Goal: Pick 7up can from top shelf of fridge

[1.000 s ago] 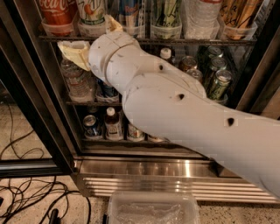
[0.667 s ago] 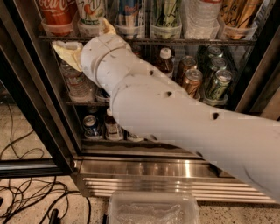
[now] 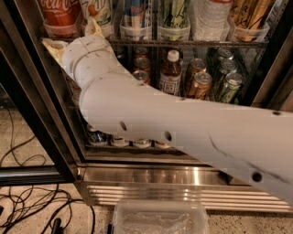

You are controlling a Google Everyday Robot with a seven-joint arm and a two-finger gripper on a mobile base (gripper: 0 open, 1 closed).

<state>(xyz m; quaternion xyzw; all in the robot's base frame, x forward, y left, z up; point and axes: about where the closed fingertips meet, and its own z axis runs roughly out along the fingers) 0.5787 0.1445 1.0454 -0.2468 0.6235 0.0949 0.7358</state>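
Note:
The 7up can point(image 3: 100, 11), white and light green with an orange mark, stands in a clear tray on the top shelf point(image 3: 206, 43) of the fridge point(image 3: 160, 176), second from the left beside a red Coca-Cola can point(image 3: 57, 13). My gripper point(image 3: 71, 35) is at the end of the big white arm, just below the front of the top shelf at the left. Its beige fingers are spread apart and hold nothing. One fingertip point(image 3: 94, 25) points up in front of the 7up can's tray. The other points left, under the Coca-Cola can.
More cans and bottles fill the top shelf trays point(image 3: 174, 18). Cans and a brown bottle point(image 3: 170, 73) stand on the middle rack. The dark door frame point(image 3: 32, 91) runs down the left. Cables point(image 3: 27, 205) and a clear plastic tub point(image 3: 160, 219) lie on the floor in front.
The arm has swung to the left. The gripper is still just under the top shelf's front, below the 7up can.

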